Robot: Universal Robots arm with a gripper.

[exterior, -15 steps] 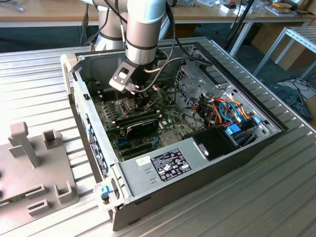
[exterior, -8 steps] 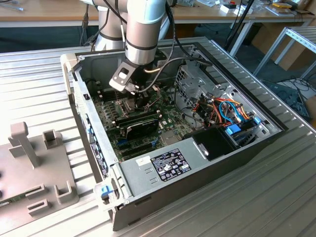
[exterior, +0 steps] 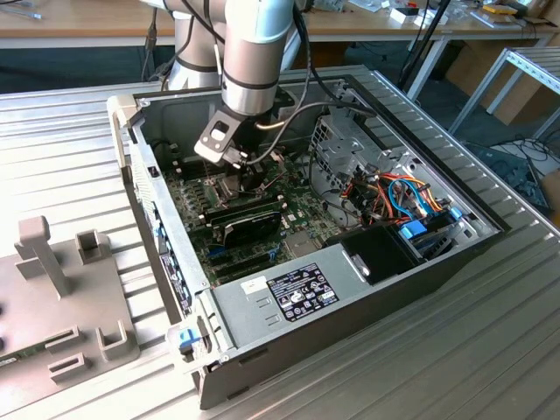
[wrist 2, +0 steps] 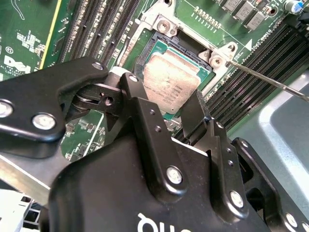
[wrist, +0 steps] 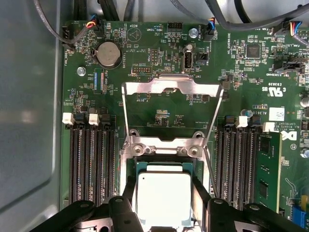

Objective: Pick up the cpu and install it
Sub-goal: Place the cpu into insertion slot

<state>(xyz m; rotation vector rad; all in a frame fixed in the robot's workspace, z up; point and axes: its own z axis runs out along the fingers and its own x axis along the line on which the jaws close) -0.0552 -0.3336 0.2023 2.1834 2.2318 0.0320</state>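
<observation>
I am reaching down into the open computer case (exterior: pixel 350 341) that lies on the ribbed metal table (exterior: pixel 490 350), over its green motherboard (wrist: pixel 164 53). Below the swung-open metal socket frame (wrist: pixel 171 86) and between the rows of memory slots (wrist: pixel 91 159), my hand (wrist 2: pixel 165 93) is partly closed. Its two black fingers (wrist 2: pixel 145 113) press against opposite edges of the cpu (wrist: pixel 163 195), which sits at the socket.

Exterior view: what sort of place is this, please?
Probably a robotics lab or workshop: a robot arm reaches into an open computer case on a ribbed metal table, with cluttered wooden workbenches behind.
</observation>
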